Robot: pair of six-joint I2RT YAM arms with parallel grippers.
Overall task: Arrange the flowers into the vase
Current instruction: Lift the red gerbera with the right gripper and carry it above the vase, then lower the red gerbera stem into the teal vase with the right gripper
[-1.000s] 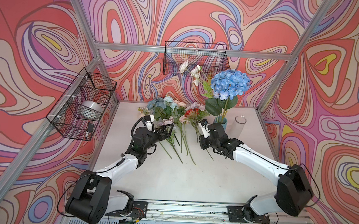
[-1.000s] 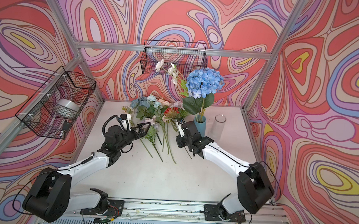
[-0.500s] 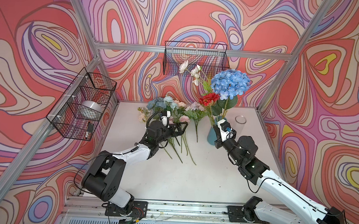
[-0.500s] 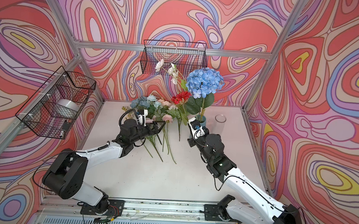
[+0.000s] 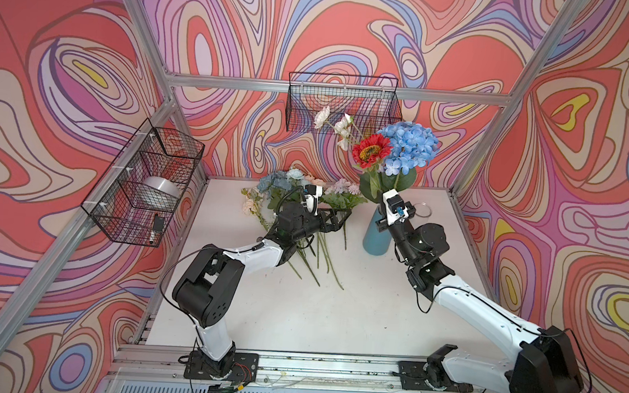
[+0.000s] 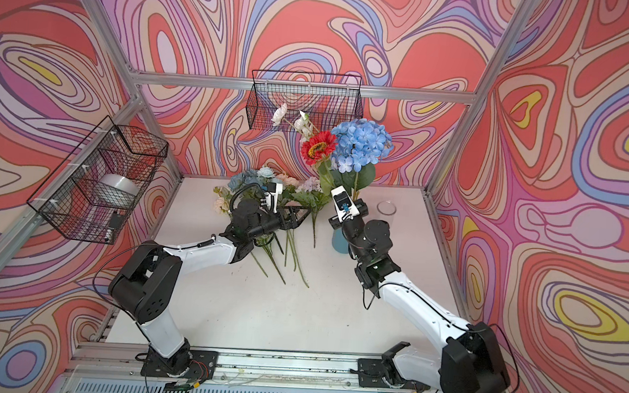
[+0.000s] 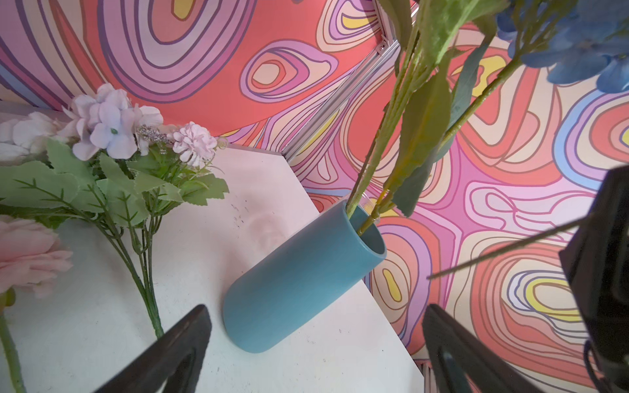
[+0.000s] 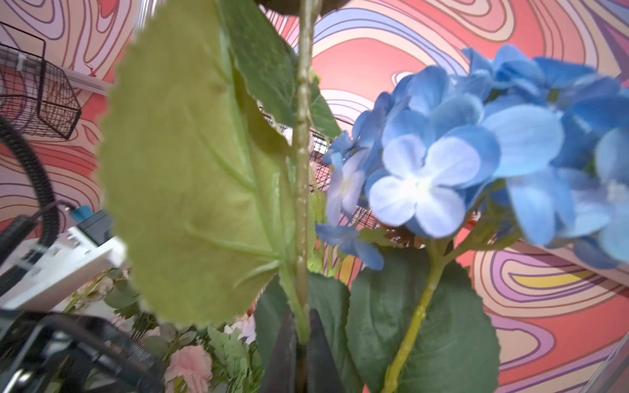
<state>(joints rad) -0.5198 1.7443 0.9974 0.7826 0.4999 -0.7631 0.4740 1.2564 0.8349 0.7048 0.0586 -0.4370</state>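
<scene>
Lifted off the white desk (image 5: pixel 335 318) since a second ago, one red sunflower (image 5: pixel 371 151) now rises beside one big blue hydrangea (image 5: pixel 409 147) and one white spray (image 5: pixel 341 126). Both of those stand in the single teal vase (image 5: pixel 376 235) at the desk's back. At least four bunches lie beside it: dusty-blue roses (image 5: pixel 280 178), lilac (image 5: pixel 343 188), cream (image 5: pixel 249 203), pink (image 7: pixel 27 255). The right end effector (image 8: pixel 301 354) is clamped on the sunflower's thin stem below its leaves, a sound hold for something likely light, springy and top-heavy. The left end effector (image 5: pixel 337 219) gapes wide and empty above the bunches.
</scene>
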